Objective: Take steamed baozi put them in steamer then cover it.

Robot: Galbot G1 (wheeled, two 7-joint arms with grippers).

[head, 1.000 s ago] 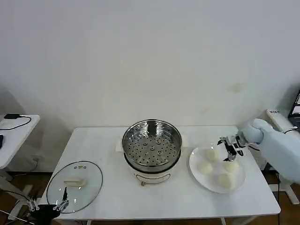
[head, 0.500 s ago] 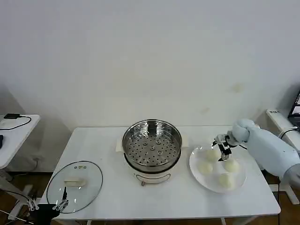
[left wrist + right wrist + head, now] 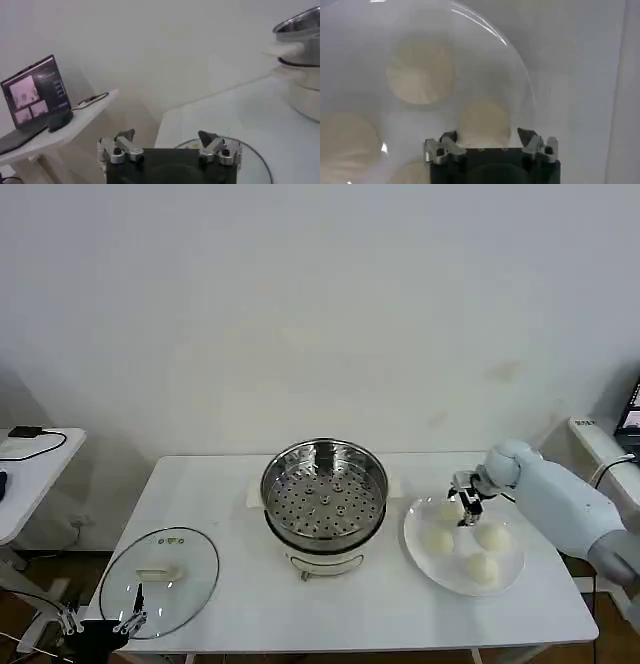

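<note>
Several cream-white baozi lie on a white plate [image 3: 455, 576] at the table's right. My right gripper [image 3: 465, 506] hangs open just over the back-left baozi [image 3: 451, 513]; in the right wrist view that baozi [image 3: 484, 120] sits between the spread fingers of the right gripper [image 3: 487, 135], untouched. The others [image 3: 437, 541] [image 3: 492, 535] [image 3: 482, 568] lie around it. The shiny steamer [image 3: 325, 494] stands at the table's middle, its perforated tray bare. The glass cover [image 3: 160, 581] lies flat at the front left. My left gripper [image 3: 100, 624] waits open below that corner, by the cover [image 3: 252, 155].
A side table with a cable [image 3: 30, 444] stands to the left, and a laptop [image 3: 35, 92] rests on it. The steamer's side [image 3: 300, 35] looms beyond the left gripper [image 3: 170, 142]. A white shelf edge [image 3: 600, 439] is at the far right.
My right gripper has moved leftward over the plate, from above the right-hand baozi to above the back-left one. The left arm has stayed still.
</note>
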